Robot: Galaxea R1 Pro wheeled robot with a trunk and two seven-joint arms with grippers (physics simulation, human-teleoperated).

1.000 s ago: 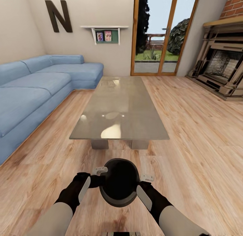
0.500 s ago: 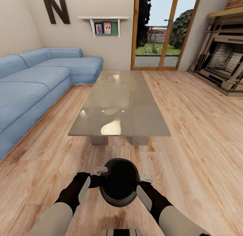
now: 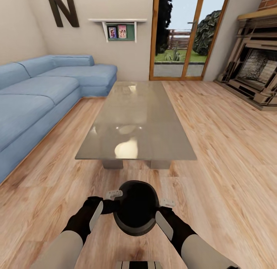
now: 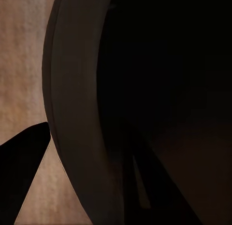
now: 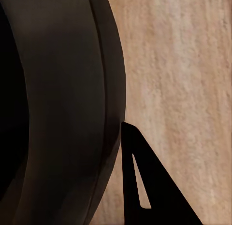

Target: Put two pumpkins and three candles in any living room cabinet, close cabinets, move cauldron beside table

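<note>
Cauldron rim clamped between fingers of left gripper and right gripper, glass coffee table beyond fingertips.

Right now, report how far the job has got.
In hand: the cauldron is held between the left gripper and the right gripper, above the wood floor just short of the glass table. Left: setting it down next to the table. No pumpkins, candles or cabinet are in view here, so that part cannot be judged.
</note>
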